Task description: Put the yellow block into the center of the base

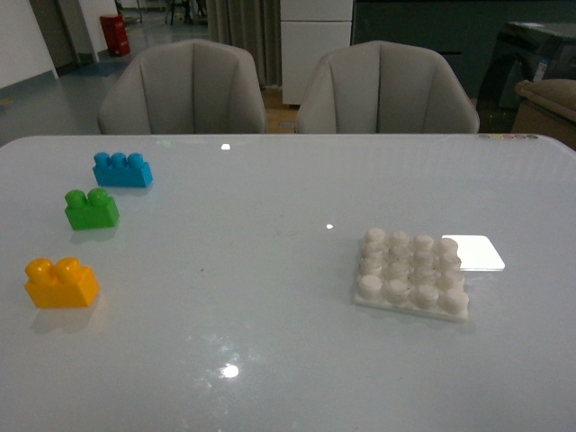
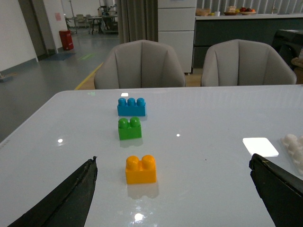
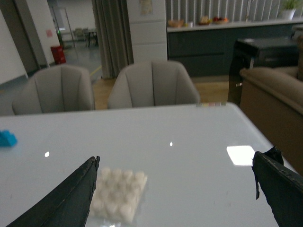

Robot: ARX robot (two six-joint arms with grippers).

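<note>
The yellow block [image 1: 60,282] stands upright on the table at the near left; the left wrist view shows it [image 2: 140,169] ahead of my open, empty left gripper [image 2: 173,189], nearer the finger at that picture's left. The white studded base [image 1: 412,274] lies flat at the near right; in the right wrist view it [image 3: 118,193] lies by one finger of my open, empty right gripper [image 3: 175,191]. Neither arm shows in the front view.
A green two-stud brick [image 1: 91,208] and a blue three-stud brick [image 1: 122,169] stand beyond the yellow block. A flat bright white rectangle [image 1: 473,252] lies beside the base's far right corner. Two grey chairs [image 1: 184,88] stand behind the table's far edge.
</note>
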